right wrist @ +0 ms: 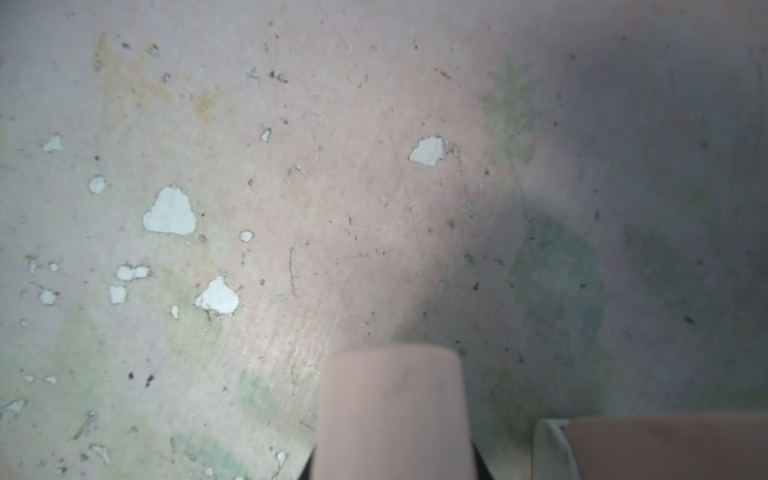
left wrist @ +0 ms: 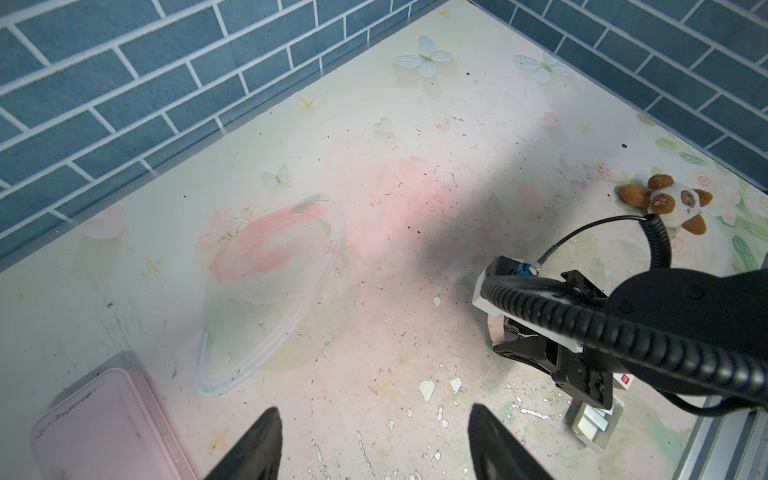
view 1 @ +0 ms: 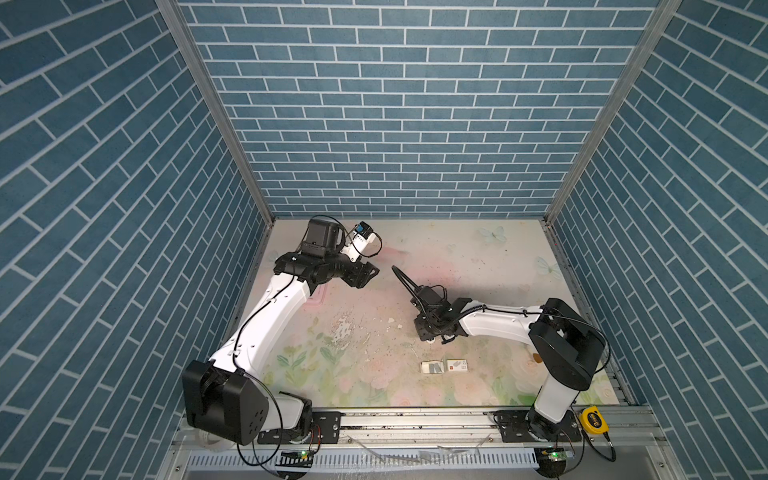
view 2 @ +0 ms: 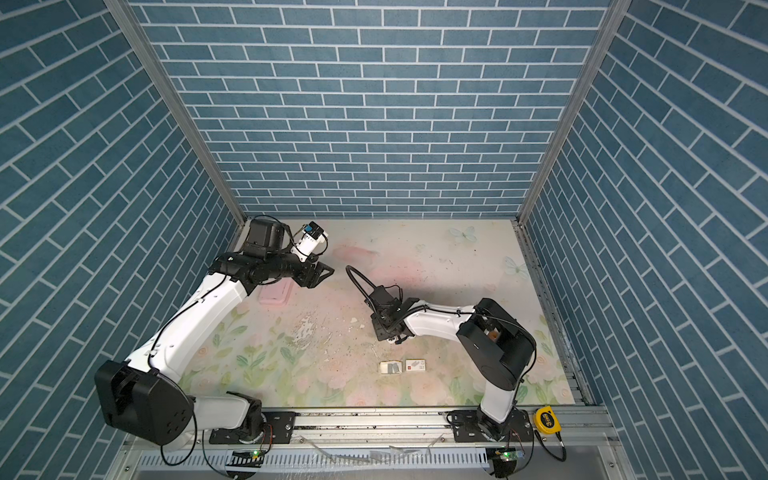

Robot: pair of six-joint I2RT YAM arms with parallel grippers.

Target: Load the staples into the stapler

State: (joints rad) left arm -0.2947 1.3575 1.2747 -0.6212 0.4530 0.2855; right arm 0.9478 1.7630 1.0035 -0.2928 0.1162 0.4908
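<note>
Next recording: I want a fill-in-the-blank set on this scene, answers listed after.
1. The left gripper jaws stand ___, nothing between them.
2. The right gripper jaws clamp a ___ stapler.
3. The sleeve beside the staples bears a ___ square.
4. The tape measure is coloured ___.
Missing words: open; pink; red; yellow.

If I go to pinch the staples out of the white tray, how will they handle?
The staples are thin grey strips, so probably light and easily nudged. They lie flat in the shallow tray, likely hard to pinch. Metallic, so possibly slippery.
</note>
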